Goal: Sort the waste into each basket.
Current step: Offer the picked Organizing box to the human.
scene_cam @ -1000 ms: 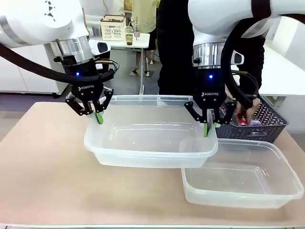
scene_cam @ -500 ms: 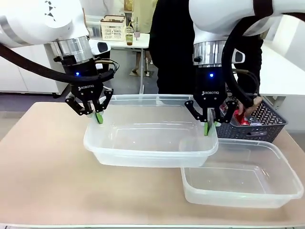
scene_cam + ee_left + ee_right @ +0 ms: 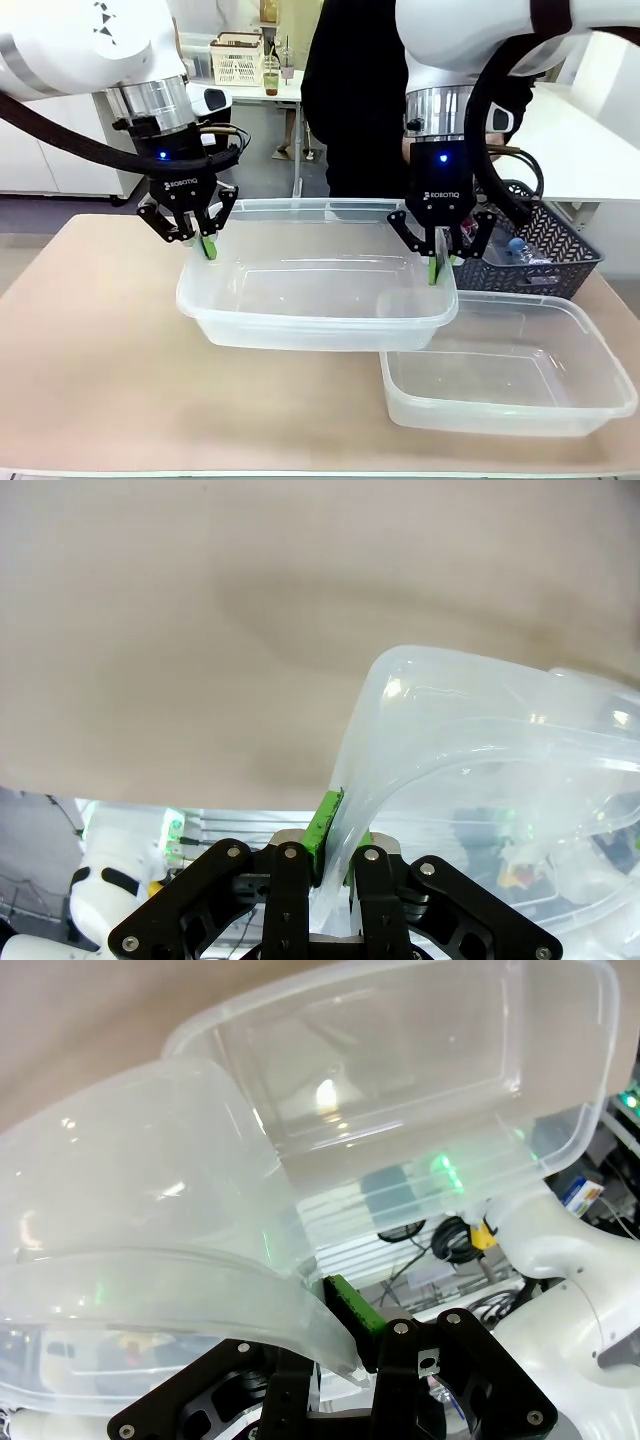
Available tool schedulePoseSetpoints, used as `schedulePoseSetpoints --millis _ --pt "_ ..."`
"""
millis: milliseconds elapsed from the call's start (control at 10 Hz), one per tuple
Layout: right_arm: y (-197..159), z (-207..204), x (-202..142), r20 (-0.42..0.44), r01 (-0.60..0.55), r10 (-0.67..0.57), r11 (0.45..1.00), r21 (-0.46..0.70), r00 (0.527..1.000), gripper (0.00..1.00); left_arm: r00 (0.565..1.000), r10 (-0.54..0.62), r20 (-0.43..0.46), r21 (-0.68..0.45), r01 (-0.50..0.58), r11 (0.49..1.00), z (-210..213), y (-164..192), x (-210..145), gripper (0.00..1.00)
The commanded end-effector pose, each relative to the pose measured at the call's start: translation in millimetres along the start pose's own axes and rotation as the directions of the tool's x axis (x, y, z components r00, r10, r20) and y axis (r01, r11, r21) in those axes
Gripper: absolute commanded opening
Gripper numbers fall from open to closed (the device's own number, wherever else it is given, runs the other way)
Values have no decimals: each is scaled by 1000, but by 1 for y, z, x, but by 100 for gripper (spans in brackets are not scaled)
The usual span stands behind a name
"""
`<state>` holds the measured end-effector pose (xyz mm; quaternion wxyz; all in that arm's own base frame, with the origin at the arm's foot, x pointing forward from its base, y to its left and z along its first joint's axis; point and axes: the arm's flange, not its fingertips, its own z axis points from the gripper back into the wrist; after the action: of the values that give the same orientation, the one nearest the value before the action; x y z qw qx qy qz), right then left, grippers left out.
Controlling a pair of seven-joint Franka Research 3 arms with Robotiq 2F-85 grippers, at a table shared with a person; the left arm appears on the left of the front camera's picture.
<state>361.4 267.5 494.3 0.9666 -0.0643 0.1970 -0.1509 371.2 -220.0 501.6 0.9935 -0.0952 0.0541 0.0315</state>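
Note:
A large clear tub (image 3: 315,290) hangs just above the table between my two arms. My left gripper (image 3: 205,247) is shut on its left rim, and my right gripper (image 3: 437,270) is shut on its right rim. The left wrist view shows the green pads (image 3: 326,823) pinching the tub's (image 3: 480,740) curved rim. In the right wrist view the held tub (image 3: 150,1210) fills the left side, and its corner overlaps the second clear tub (image 3: 400,1080). That second tub (image 3: 510,370) rests at the front right. A clear bottle (image 3: 520,248) with a blue cap lies in the dark basket. No can shows clearly.
The dark lattice basket (image 3: 565,262) stands at the far right, behind the second tub. A person in black (image 3: 355,110) stands at the far side, behind the held tub. Bare tan tabletop (image 3: 90,340) lies to the left and front.
The person's hand, which held a red can in the dark basket, has pulled back out of view. Both grippers and the held tub have barely moved.

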Motion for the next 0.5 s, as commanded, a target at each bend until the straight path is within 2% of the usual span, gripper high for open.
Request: schedulePoseSetpoints --millis 0,400 --pt "-3 -2 0 -1 8 -8 1000 -13 1000 5 1000 24 10 -35 -24 999 8 0 -1 6" --pt "-3 -2 0 -1 8 -8 1000 -13 1000 5 1000 24 10 -35 -24 999 8 0 -1 6"
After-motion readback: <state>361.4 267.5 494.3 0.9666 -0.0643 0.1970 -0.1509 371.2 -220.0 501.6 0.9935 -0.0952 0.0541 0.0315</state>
